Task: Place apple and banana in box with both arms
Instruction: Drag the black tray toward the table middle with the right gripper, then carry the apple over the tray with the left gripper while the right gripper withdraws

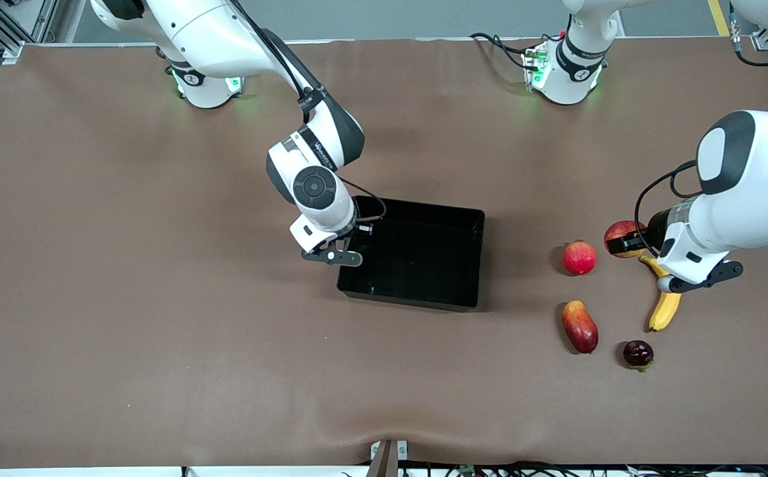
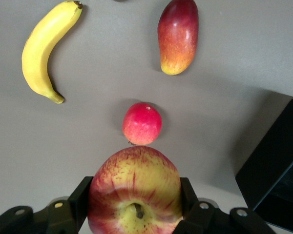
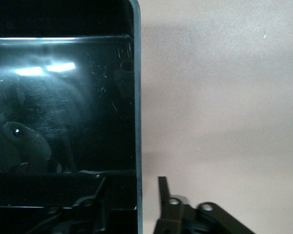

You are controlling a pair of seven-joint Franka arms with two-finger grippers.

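The small round red apple with yellow streaks (image 2: 135,191) sits pinched between the fingers of the left gripper (image 1: 629,242) at the left arm's end of the table, lifted clear of the tabletop. The shallow glossy black plastic box (image 1: 473,262) lies toward the table's middle, with a pinkish-red round fruit (image 1: 579,258) between them. The long curved yellow banana (image 1: 664,306) lies just nearer the front camera, and the right gripper (image 3: 132,197) straddles the box's wall, fingers spread on either side of it.
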